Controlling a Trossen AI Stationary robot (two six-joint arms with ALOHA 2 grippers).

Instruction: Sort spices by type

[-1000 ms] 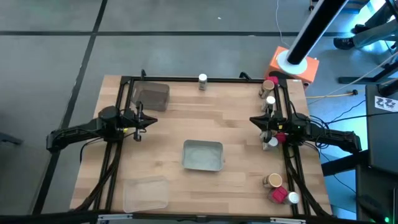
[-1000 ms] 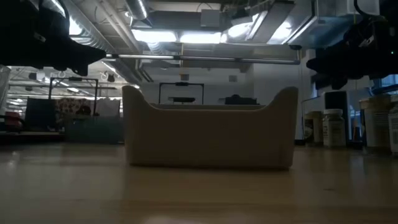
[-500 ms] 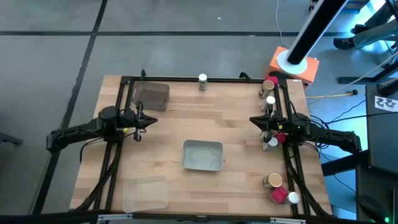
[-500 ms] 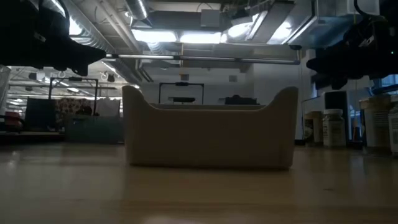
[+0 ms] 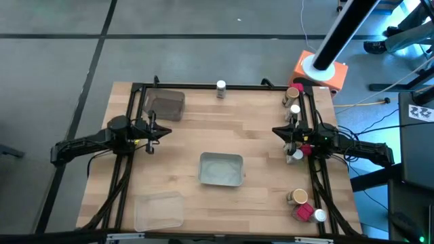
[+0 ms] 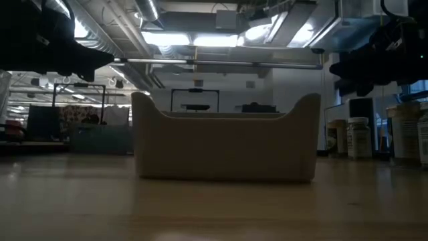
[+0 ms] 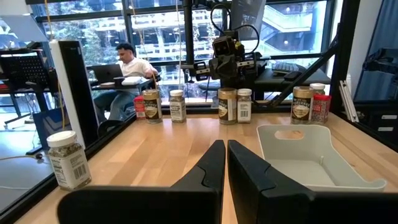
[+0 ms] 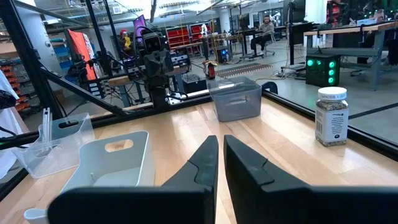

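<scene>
Wooden table [image 5: 258, 135] holds upright spices [image 5: 294, 110] along its right edge.

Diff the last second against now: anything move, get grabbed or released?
No visible change. The left gripper and right gripper hang above the table where they were, fingers shut and holding nothing. The spice jars along the right edge, the lone jar at the far edge and the grey tray in the middle are all where they were.
</scene>
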